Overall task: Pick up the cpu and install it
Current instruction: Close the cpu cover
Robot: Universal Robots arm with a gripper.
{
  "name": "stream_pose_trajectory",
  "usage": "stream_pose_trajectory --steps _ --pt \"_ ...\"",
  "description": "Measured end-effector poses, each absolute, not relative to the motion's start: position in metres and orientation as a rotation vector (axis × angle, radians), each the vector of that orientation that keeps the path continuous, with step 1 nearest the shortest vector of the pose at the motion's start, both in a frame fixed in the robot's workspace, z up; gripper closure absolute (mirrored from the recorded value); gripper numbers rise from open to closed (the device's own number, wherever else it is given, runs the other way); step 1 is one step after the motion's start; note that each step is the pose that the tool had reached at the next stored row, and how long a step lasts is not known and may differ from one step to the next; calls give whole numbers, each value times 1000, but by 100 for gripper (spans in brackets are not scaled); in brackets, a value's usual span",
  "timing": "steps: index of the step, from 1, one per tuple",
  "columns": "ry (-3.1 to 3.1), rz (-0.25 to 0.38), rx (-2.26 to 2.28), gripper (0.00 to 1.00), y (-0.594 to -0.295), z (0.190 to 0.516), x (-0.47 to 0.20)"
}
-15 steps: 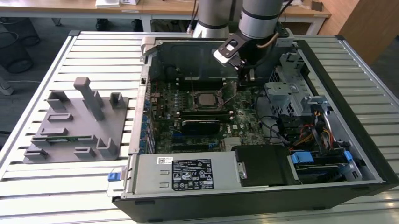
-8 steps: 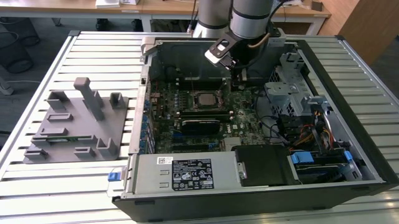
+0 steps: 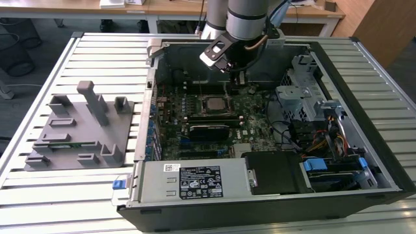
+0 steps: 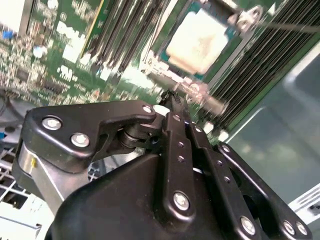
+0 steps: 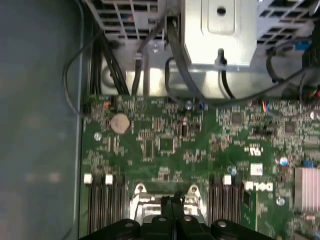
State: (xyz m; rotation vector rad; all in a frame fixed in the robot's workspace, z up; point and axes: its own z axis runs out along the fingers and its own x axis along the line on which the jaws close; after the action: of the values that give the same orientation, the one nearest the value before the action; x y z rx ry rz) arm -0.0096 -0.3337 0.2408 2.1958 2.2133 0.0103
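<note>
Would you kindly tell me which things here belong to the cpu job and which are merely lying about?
Job: cpu, seated on the motherboard; claw, shut, close by.
Lying about: grey fixture tray beside the case; coin battery; metal drive cage; black cables.

The cpu (image 3: 213,103) is a small, flat, square chip with a dull silver metal top. It lies level, top face up, seated inside the socket frame (image 3: 200,104) on the green motherboard (image 3: 255,113). In the second wrist view the cpu (image 4: 197,42) looks pale and shiny, with rows of dark memory slots (image 4: 122,35) on either side.
</note>
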Motion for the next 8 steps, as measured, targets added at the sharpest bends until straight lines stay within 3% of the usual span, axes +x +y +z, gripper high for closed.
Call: stream_pose_trajectory --steps 8 --pt "2214 11 2195 89 -334 240 -18"
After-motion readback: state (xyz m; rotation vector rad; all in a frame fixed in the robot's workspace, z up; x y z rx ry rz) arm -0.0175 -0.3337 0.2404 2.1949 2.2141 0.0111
